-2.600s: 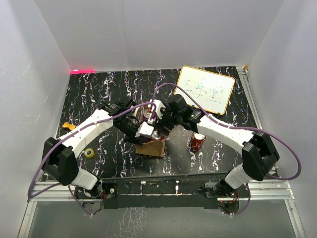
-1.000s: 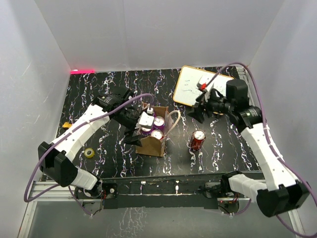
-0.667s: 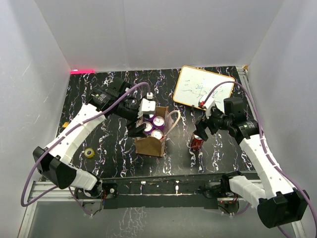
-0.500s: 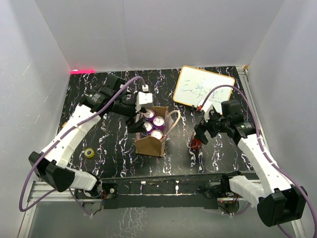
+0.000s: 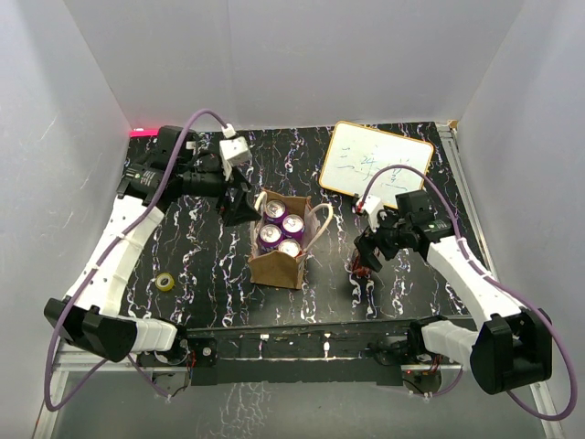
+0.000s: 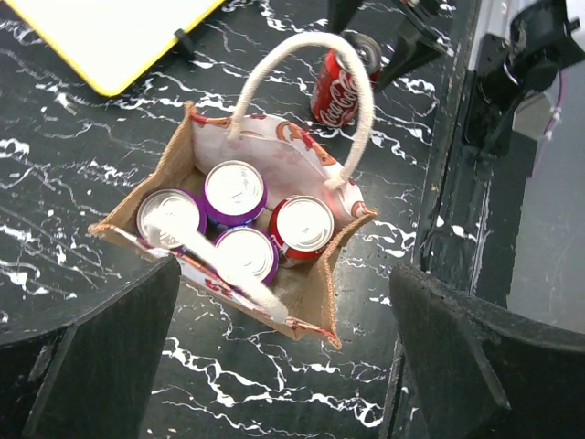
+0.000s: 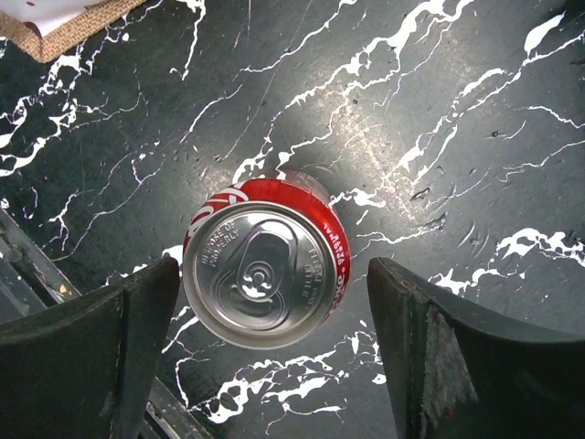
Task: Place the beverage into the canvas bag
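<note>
The beverage, a red cola can (image 7: 265, 274), stands upright on the black marbled table to the right of the canvas bag (image 5: 277, 267). My right gripper (image 7: 272, 283) hangs over the can, open, one finger on each side; a gap shows at the right finger (image 7: 457, 357). From above, the can (image 5: 363, 265) peeks out under that gripper (image 5: 369, 252). The tan bag (image 6: 315, 293) holds several cans, purple ones (image 6: 235, 189) and a red one (image 6: 302, 224). My left gripper (image 5: 239, 196) is raised behind and left of the bag, open and empty.
A yellow-framed whiteboard (image 5: 377, 165) lies at the back right. A yellow tape roll (image 5: 165, 282) sits near the front left. The bag's pale loop handle (image 6: 311, 46) arches up on the side toward the red can (image 6: 340, 75). The table's front rail (image 5: 302, 343) lies close below.
My right arm swung from the bag to the right, over the red can, so its jaws now straddle it. My left arm lifted off the bag and pulled back to the left.
</note>
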Robot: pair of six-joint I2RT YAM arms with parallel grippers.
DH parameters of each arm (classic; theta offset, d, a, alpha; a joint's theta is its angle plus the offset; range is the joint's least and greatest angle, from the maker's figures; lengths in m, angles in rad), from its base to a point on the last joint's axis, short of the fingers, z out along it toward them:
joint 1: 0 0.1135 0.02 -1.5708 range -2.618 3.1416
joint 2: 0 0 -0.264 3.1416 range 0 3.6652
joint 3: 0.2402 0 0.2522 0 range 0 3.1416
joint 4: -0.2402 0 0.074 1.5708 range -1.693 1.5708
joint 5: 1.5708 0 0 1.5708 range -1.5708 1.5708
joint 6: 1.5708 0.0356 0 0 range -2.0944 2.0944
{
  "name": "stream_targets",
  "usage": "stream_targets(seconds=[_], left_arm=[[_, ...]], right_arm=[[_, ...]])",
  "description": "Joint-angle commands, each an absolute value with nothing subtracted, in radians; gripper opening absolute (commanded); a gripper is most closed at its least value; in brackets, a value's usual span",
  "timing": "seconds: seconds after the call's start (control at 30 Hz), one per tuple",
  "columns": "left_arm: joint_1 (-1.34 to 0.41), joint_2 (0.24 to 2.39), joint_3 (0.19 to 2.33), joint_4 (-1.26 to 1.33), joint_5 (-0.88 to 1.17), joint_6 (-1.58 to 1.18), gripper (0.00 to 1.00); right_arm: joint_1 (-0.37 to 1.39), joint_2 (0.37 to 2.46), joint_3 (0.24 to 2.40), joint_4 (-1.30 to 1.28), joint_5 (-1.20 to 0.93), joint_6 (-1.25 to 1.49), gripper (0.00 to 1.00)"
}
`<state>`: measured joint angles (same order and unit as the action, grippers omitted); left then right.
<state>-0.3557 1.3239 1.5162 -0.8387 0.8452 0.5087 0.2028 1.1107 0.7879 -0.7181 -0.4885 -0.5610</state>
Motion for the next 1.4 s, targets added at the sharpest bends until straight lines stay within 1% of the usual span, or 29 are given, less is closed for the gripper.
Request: stream_targets(seconds=[0.0,0.07,0.17,0.23,0.37,0.4,0.43,0.53,0.67,0.83,1.0,1.1,1.23,1.37], left_arm=[[-0.294,1.272,1.472,-0.726,0.891,0.340,0.97],[-0.291,1.261,1.448,-0.704,0.821,0.332,0.97],[-0.291,1.252,1.400,-0.694,0.761,0.348,0.96],[-0.291,1.248,1.369,-0.683,0.745,0.345,0.95],[-0.291,1.245,1.331,-0.672,0.744,0.347,0.95],[-0.292,1.246,1.325,-0.673,0.746,0.348,0.94],[-0.291,1.248,1.319,-0.675,0.750,0.347,0.94],[-0.292,1.254,1.299,-0.684,0.769,0.356,0.94],[-0.292,1.252,1.263,-0.668,0.794,0.357,0.90],[-0.292,1.255,1.236,-0.656,0.848,0.360,0.78],[-0.292,1.260,1.215,-0.620,0.890,0.325,0.70],[-0.291,1.266,1.208,-0.608,0.902,0.310,0.67],[-0.291,1.275,1.205,-0.612,0.938,0.322,0.65],[-0.292,1.287,1.210,-0.610,0.947,0.322,0.52]], right_arm=[[0.210,1.108,0.778,-0.640,-0.494,-0.578,0.81],[0.209,1.100,0.770,-0.629,-0.498,-0.580,0.72],[0.210,1.082,0.768,-0.616,-0.516,-0.578,0.55],[0.210,1.069,0.780,-0.614,-0.524,-0.578,0.43],[0.211,1.041,0.820,-0.614,-0.533,-0.574,0.15],[0.212,1.035,0.836,-0.616,-0.535,-0.571,0.09],[0.213,1.027,0.853,-0.619,-0.537,-0.567,0.08],[0.217,1.014,0.923,-0.630,-0.538,-0.549,0.08],[0.238,1.025,1.054,-0.665,-0.514,-0.539,0.08],[0.271,1.061,1.242,-0.704,-0.460,-0.537,0.08],[0.312,1.110,1.404,-0.715,-0.393,-0.551,0.08],[0.343,1.150,1.494,-0.714,-0.365,-0.563,0.08],[0.391,1.208,1.597,-0.719,-0.411,-0.549,0.08],[0.453,1.273,1.648,-0.711,-0.481,-0.544,0.08]])
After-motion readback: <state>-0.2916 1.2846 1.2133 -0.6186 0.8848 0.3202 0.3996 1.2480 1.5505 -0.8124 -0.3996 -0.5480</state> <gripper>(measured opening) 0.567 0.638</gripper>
